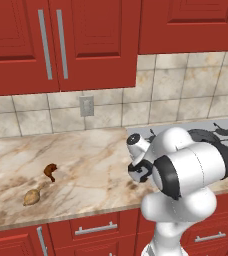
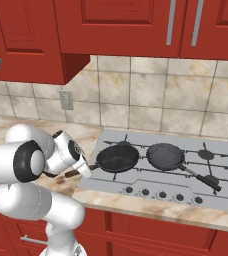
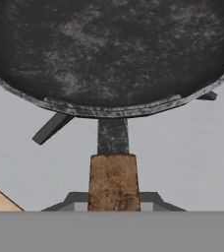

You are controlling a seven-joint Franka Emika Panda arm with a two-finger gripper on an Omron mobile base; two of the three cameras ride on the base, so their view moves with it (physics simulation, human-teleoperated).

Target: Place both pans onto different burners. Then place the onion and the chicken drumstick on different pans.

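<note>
A: Jaws? Quick.
B: The gripper [image 2: 86,169] sits at the cooktop's [image 2: 221,195] left edge, jaws narrowed onto the brown wooden handle [image 3: 113,182] of the wider black pan [image 2: 117,157]. In the hand view the handle runs straight up between the fingers, so it's clamped on it.

A: And the pan itself?
B: Round, shallow, black with a mottled grey inside. It rests on the grate over the left burner. A dark metal neck joins the rim to the wood.

A: Second pan?
B: The smaller dark-grey pan [image 2: 165,155] is just right of it, over the middle burner, its long dark handle pointing toward the cooktop's front right corner. The two pans are close but apart.

A: Food?
B: Both lie on the marble counter [image 1: 86,150], well left of the cooktop. The chicken drumstick [image 1: 50,171] is reddish-brown; the onion [image 1: 31,197] is tan, nearer the counter's front edge, just beside the drumstick but not touching.

A: Any labels or writing?
B: None readable. The knobs [image 2: 162,194] along the cooktop's front edge are too small to read.
</note>
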